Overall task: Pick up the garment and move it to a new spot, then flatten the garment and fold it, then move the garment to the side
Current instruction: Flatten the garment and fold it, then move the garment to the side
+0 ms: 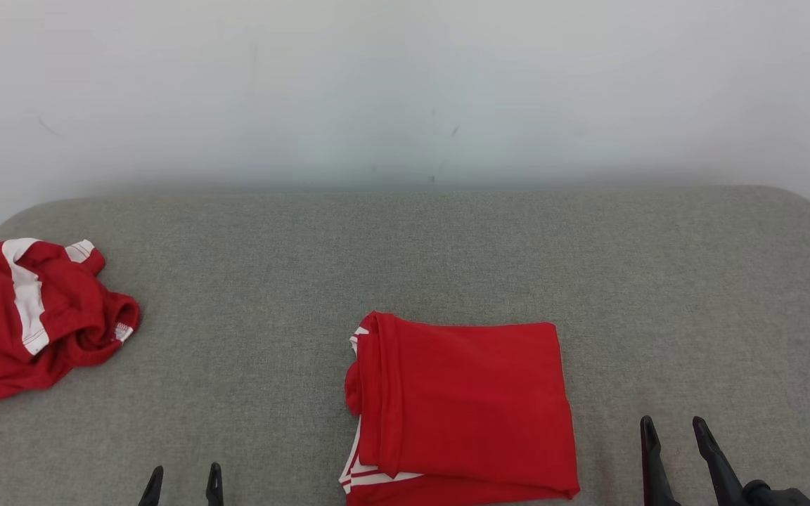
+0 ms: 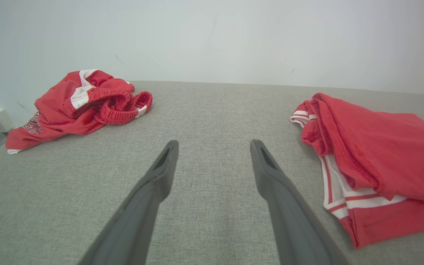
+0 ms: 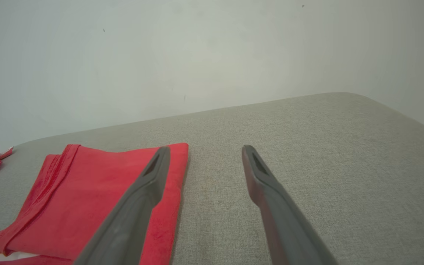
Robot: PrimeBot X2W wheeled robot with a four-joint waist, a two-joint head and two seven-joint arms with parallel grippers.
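Plainly, the grey worktop (image 1: 447, 246) bears at its front middle the folded red garment (image 1: 468, 400), soft, light, best pinched through all layers at both sides; left claw (image 1: 185, 467) and right claw (image 1: 673, 422) hover over its front, wide open, empty.

A bare, staged workspace, more test lab than home: a grey fabric-covered surface (image 1: 447, 253) with rounded corners stands against a plain white wall (image 1: 405, 84) flecked with small marks. On it lie 2 items, a folded red garment (image 1: 468, 400) at centre and a crumpled red garment (image 1: 32, 316).
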